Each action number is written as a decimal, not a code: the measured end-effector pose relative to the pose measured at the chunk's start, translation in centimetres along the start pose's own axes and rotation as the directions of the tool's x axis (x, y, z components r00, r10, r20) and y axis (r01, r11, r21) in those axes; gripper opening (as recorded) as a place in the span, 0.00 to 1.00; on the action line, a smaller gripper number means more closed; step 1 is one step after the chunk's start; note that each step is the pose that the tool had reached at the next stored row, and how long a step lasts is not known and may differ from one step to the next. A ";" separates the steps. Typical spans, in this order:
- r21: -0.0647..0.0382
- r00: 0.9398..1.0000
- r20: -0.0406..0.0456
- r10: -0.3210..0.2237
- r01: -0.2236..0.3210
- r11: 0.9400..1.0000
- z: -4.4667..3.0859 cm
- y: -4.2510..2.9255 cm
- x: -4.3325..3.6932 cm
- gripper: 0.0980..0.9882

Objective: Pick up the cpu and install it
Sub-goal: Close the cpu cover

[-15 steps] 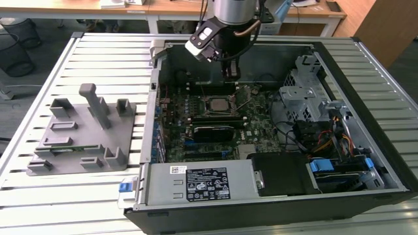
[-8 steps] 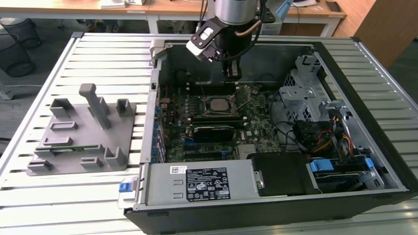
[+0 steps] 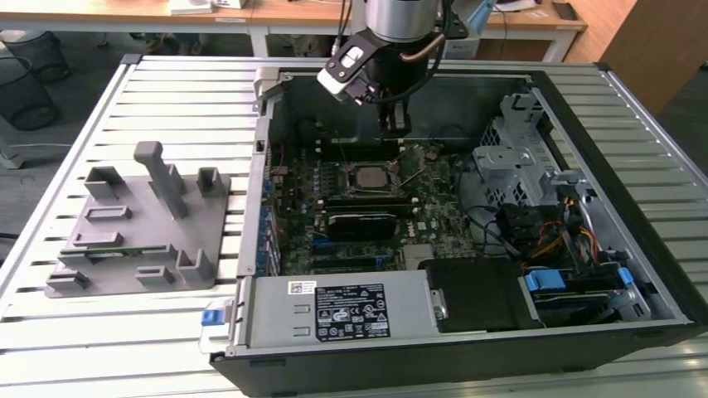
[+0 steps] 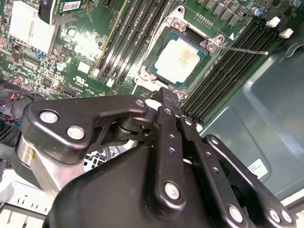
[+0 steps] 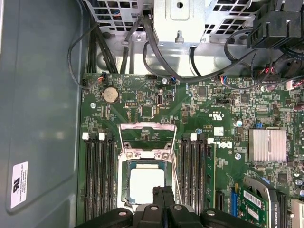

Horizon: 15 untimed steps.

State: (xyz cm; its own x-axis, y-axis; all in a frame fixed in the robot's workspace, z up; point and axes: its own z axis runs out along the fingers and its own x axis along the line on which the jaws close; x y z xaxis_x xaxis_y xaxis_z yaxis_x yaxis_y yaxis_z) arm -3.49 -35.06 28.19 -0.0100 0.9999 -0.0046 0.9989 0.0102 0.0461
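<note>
Cpu [image 4: 183, 59] lies flat in socket [image 4: 144, 74]: probably light, stiff, fragile, best gripped by its edges; jaws closed, empty, poised near it.

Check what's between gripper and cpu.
In the second wrist view, just the socket frame's metal edge; the gripper hangs empty beside the seated cpu.

Hidden behind the gripper [image 5: 161, 190] in the first wrist view: near edge of the cpu [image 5: 142, 183]. Cropped in the exterior view: computer case [image 3: 498, 356].
</note>
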 end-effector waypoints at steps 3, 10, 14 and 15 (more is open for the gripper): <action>0.000 1.000 0.000 0.000 0.000 1.000 0.00 0.05 0.00 0.01; 0.000 1.000 0.000 0.000 0.000 1.000 0.01 0.23 0.00 0.01; 0.000 1.000 0.000 0.000 0.000 1.000 0.02 0.45 0.00 0.01; 0.000 1.000 0.000 0.000 0.000 1.000 0.02 0.52 -0.01 0.01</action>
State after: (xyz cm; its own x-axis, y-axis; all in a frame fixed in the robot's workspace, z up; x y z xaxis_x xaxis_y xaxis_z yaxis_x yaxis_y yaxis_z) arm -2.97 -35.06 28.19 -0.0099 0.9999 -0.0046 0.9989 0.0101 0.0461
